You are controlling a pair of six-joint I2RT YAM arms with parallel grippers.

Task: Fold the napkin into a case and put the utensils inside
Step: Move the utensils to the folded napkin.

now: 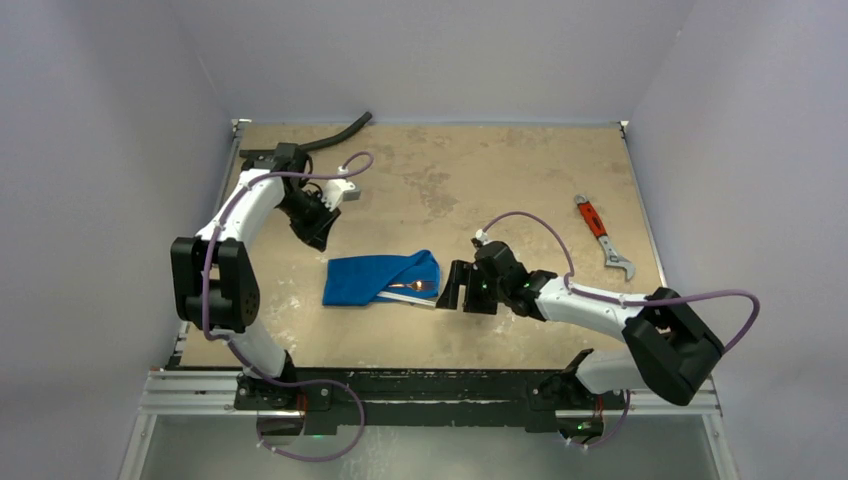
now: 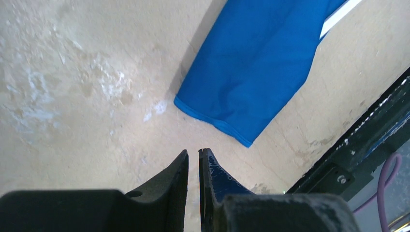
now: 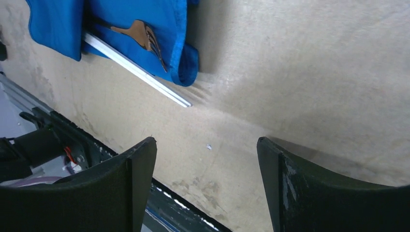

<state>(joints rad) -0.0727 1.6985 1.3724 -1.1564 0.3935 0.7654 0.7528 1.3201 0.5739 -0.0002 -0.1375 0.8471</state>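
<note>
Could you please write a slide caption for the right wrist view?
Open right pincer beside the folded blue napkin, a copper fork lying on the cloth.

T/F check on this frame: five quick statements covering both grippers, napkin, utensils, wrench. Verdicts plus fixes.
1. The right gripper is open and holds nothing. True.
2. The left gripper is clamped on the napkin. False: its fingers are closed on nothing, and it is clear of the cloth.
3. A copper fork lies on the blue cloth with its tines showing. True.
4. The wrench rests on top of the napkin. False: it lies on the table far to the right, well apart from the cloth.
5. A silver utensil sticks out past the napkin's edge. True.
</note>
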